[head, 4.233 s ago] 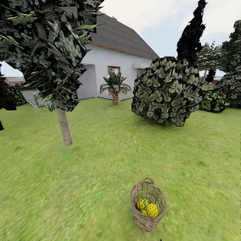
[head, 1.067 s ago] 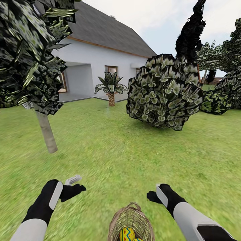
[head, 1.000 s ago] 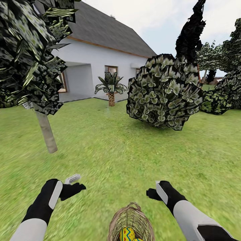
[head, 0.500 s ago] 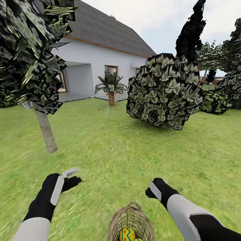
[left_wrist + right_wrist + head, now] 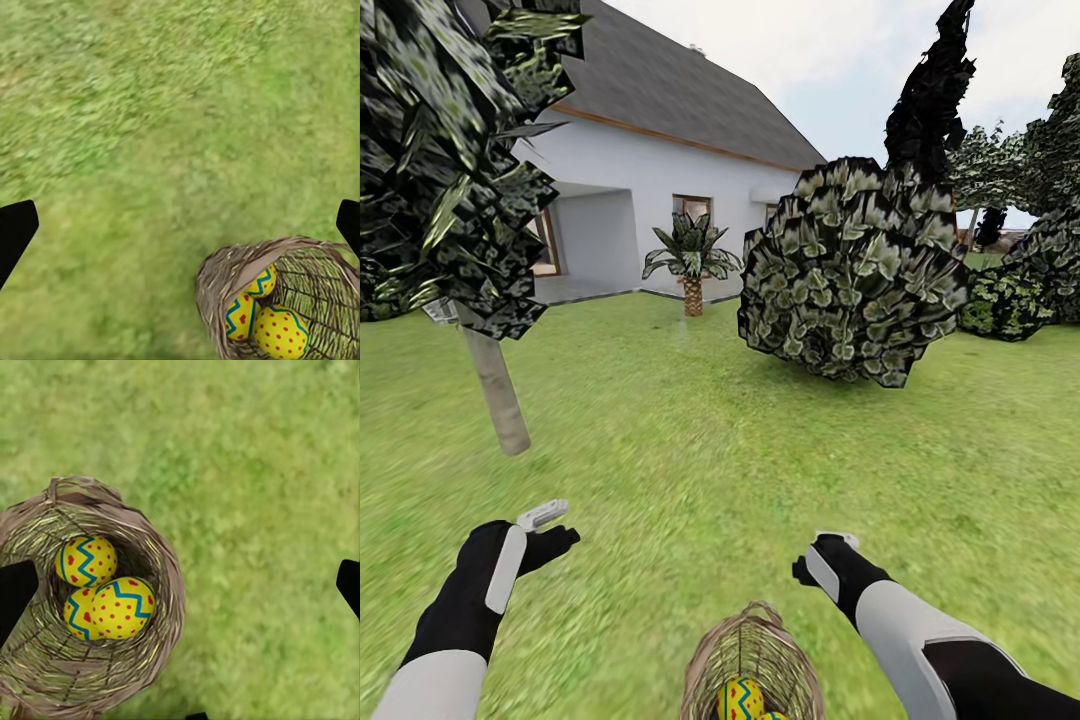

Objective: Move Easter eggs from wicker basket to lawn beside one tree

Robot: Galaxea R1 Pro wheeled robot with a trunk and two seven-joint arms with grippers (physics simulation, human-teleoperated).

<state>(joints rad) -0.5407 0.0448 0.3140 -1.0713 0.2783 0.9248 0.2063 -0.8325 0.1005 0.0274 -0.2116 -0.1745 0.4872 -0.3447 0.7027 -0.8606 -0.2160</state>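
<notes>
Black claws (image 5: 545, 530) with white panels on white-sleeved forearms.

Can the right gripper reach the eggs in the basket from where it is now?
Probably yes. The right gripper hangs open above the lawn beside the wicker basket, whose top is uncovered, and the three Easter eggs lie exposed inside. It must first move over the opening.

the wicker basket (image 5: 161, 607) is rough, open-woven brown cane. the three easter eggs (image 5: 112, 592) inside look smooth, painted and faintly glossy. the lawn (image 5: 760, 470) is matt, mottled grass. the tree (image 5: 495, 385) trunk is pale, matt bark. the house (image 5: 660, 215) walls look smooth plaster.
</notes>
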